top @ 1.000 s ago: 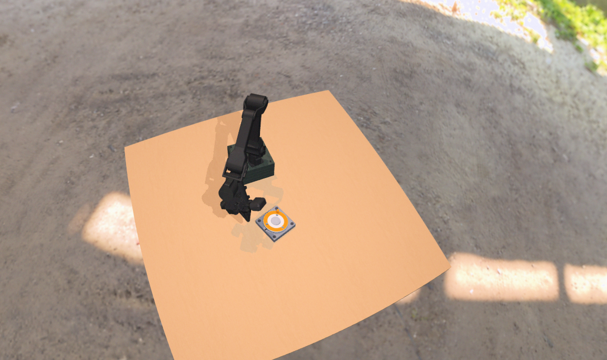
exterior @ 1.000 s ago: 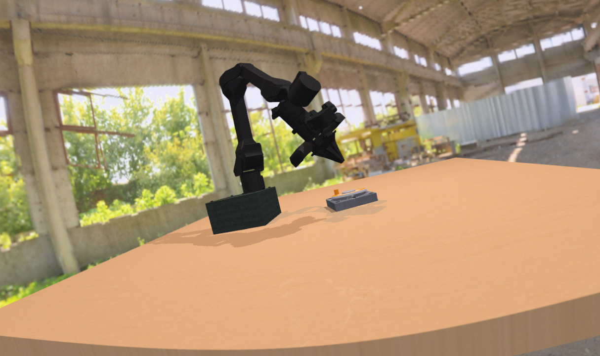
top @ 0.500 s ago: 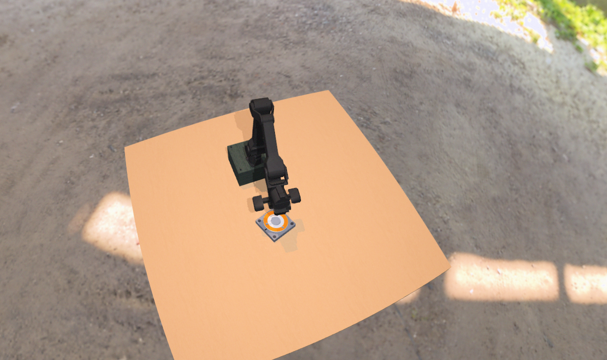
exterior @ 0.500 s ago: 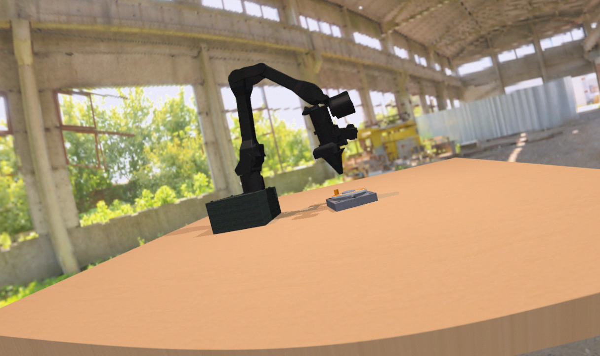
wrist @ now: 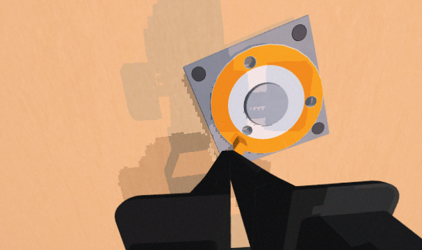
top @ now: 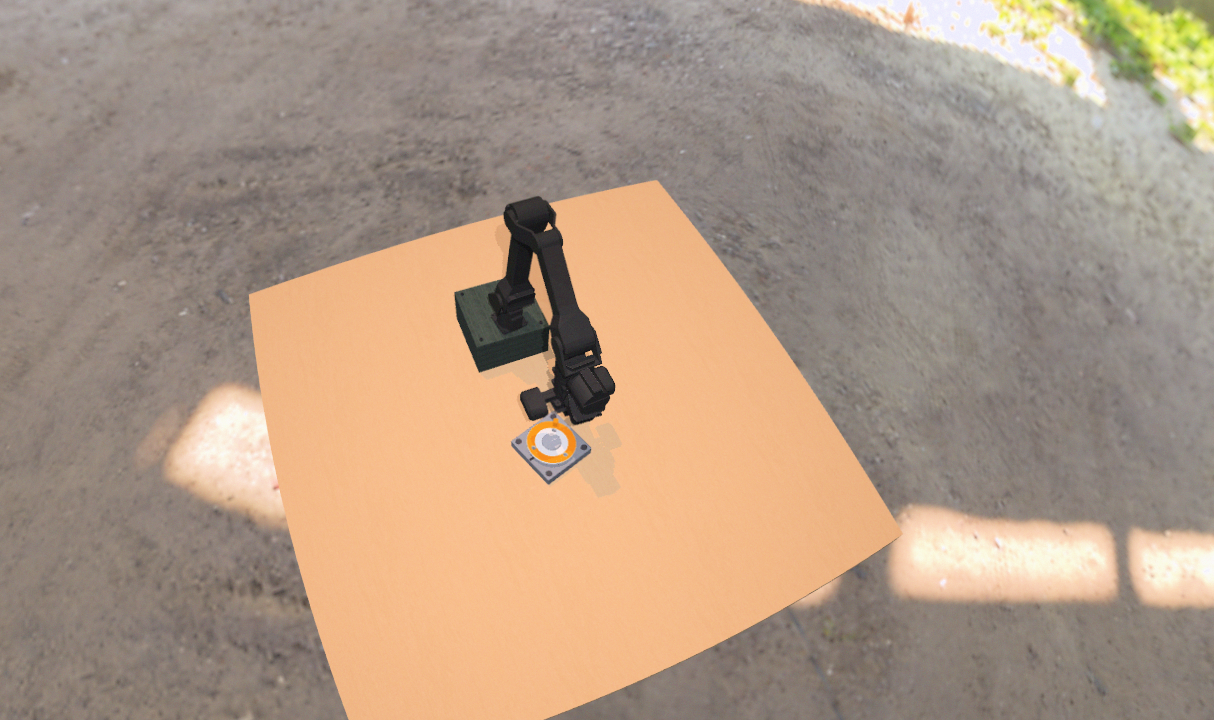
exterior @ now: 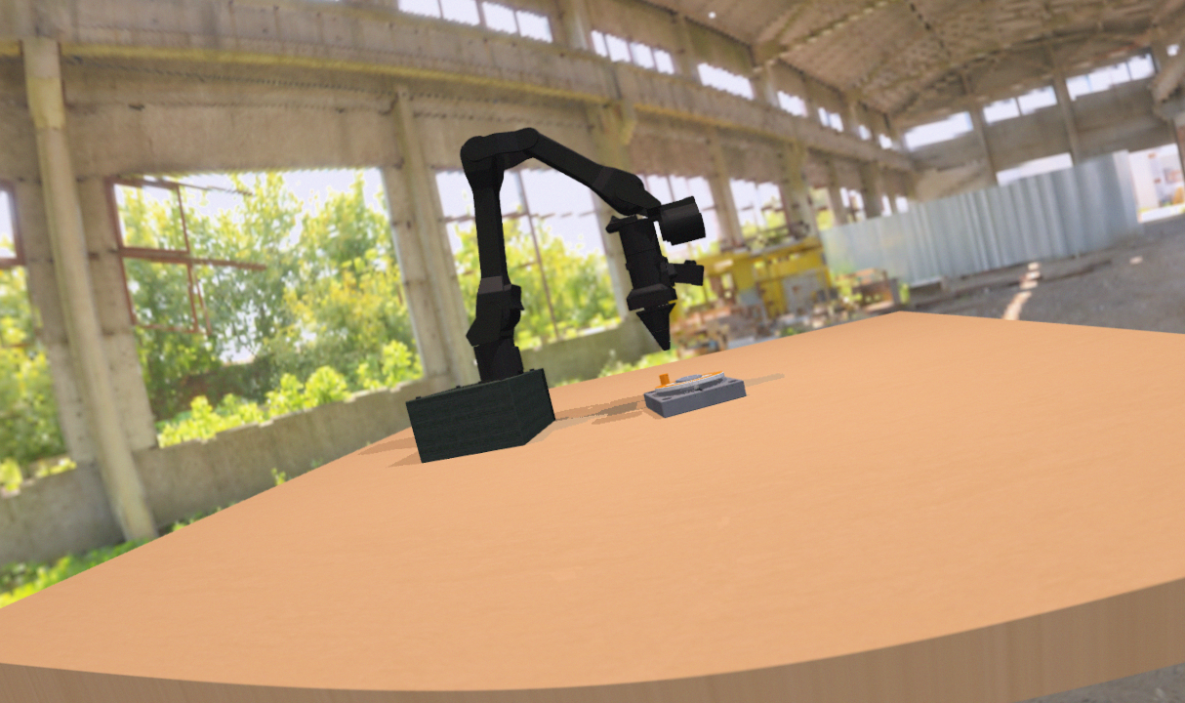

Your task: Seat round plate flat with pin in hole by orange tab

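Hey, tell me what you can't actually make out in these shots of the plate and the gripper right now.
- The pin: not visible in any view; the round plate covers the base.
- The plate's tilt: too small in the exterior view to judge.
- Height of the shut gripper above the orange tab: in the wrist view the tips overlap the tab's edge, so the gap is unreadable.
- The three plate holes: too small in the top view.

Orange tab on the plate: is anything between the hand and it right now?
Nothing visible does. The shut hand hangs above the orange tab on the round plate, fingertips pointing down at it, with only open air between in the exterior view. The grey base carries nothing else near the tab.
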Available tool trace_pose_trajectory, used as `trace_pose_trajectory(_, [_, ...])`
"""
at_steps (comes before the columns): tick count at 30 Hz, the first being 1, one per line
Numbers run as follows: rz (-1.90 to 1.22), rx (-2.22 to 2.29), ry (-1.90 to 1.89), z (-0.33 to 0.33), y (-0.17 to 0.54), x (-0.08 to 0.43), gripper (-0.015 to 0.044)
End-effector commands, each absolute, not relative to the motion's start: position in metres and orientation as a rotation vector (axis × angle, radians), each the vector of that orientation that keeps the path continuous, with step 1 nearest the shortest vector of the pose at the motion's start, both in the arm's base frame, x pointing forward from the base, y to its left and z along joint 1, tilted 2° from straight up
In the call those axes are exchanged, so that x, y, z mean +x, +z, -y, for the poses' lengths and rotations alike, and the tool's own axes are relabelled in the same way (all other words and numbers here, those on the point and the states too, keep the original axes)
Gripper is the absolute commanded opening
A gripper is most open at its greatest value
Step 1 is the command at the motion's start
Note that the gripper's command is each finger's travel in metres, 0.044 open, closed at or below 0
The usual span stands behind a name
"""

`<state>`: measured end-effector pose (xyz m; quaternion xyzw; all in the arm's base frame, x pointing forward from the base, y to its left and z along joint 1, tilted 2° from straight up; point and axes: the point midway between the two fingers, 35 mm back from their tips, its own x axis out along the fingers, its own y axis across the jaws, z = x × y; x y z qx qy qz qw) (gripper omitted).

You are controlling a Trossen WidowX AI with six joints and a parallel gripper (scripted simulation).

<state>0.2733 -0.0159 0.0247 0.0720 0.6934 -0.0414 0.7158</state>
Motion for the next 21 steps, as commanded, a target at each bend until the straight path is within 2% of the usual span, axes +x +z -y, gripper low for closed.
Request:
trace_pose_trajectory(1, [-1.546,0.147,-0.091,0.015,0.004,0.272,0.0])
trace_pose_trajectory(5, [-1.546,0.147,-0.091,0.015,-0.016,0.271,0.0])
trace_pose_trajectory(21, [-1.547,0.146,-0.091,0.025,-0.019,0.257,0.0])
